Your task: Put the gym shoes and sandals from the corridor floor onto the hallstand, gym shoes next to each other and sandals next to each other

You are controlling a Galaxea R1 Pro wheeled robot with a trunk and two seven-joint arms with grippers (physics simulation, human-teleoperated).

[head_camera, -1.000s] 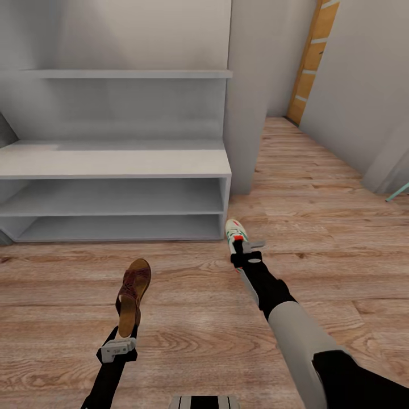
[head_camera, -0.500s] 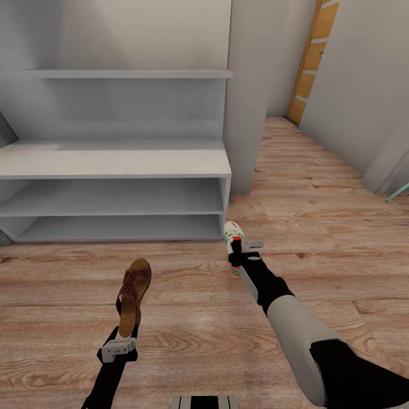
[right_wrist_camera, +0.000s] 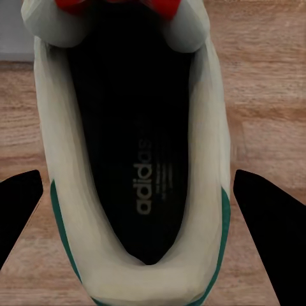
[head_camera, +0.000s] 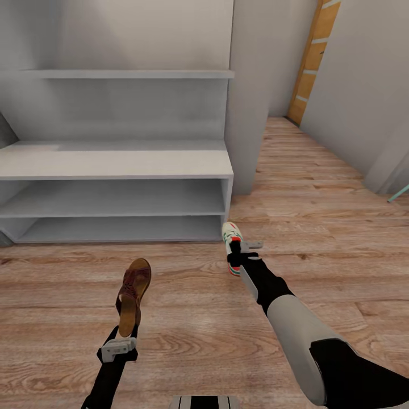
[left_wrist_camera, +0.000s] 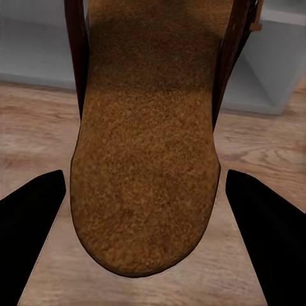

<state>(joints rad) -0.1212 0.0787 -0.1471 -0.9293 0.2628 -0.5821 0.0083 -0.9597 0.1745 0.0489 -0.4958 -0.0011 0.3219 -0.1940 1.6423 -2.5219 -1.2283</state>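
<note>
Wood floor [head_camera: 187, 335] before open-shelved hallstand [head_camera: 113, 162].

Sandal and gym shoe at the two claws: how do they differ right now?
The sandal is dark brown with a tan footbed and open strap; the gym shoe is white with green and red-orange accents and closed. The sandal sits ahead of the left claw, farther from the hallstand; the gym shoe at the right claw is near its corner. Both point toward the hallstand, neither on it.

The low light-grey hallstand [head_camera: 113, 165] runs off the head view's left edge, and the black right arm hides the white lace-up sneaker's [head_camera: 232, 236] middle.
</note>
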